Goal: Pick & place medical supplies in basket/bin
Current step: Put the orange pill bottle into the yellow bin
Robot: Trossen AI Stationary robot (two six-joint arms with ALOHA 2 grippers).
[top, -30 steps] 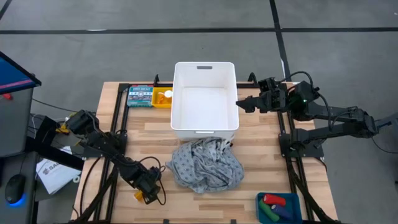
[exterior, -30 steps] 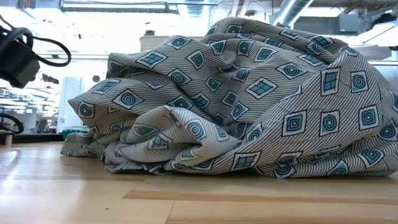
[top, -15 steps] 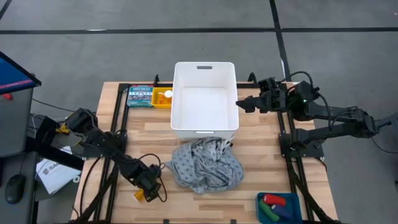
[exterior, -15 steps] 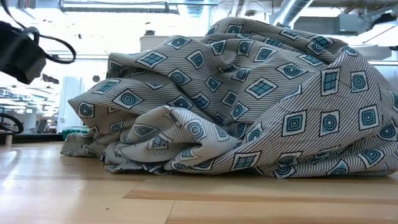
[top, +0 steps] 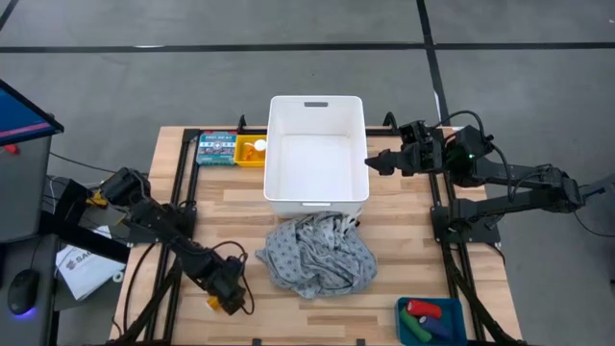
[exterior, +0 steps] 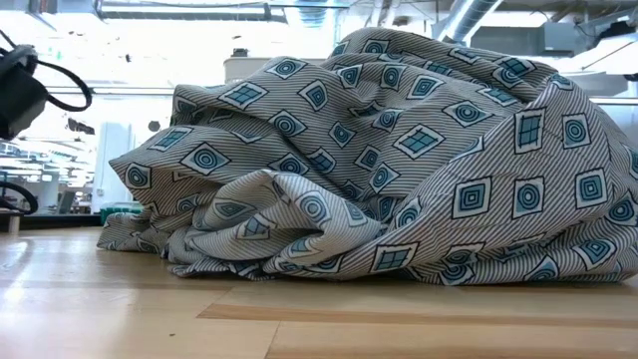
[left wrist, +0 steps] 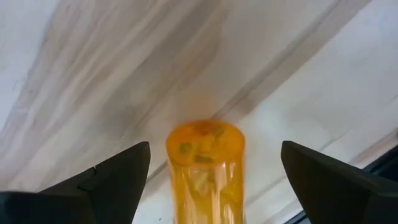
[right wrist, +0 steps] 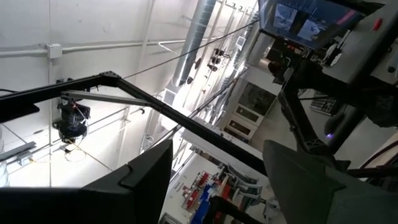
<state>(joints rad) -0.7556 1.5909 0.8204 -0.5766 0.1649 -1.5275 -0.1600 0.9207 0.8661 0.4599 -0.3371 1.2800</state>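
Observation:
An orange pill bottle lies on its side on the wood near the table's near left corner. My left gripper is open over it, one finger on either side with gaps to both. The grey patterned cloth lies crumpled in a heap near the middle of the table and fills the low view. My right gripper is open and waits beside the white bin's right wall; its wrist view shows only the room.
The white bin stands at the table's far middle. A small yellow tray with an orange bottle and the teal box lie to its left. A blue tray at the near right corner holds red, green and dark blue pieces.
My left gripper has shifted slightly toward the table's left over the orange bottle, staying open. The cloth and the right arm have kept still.

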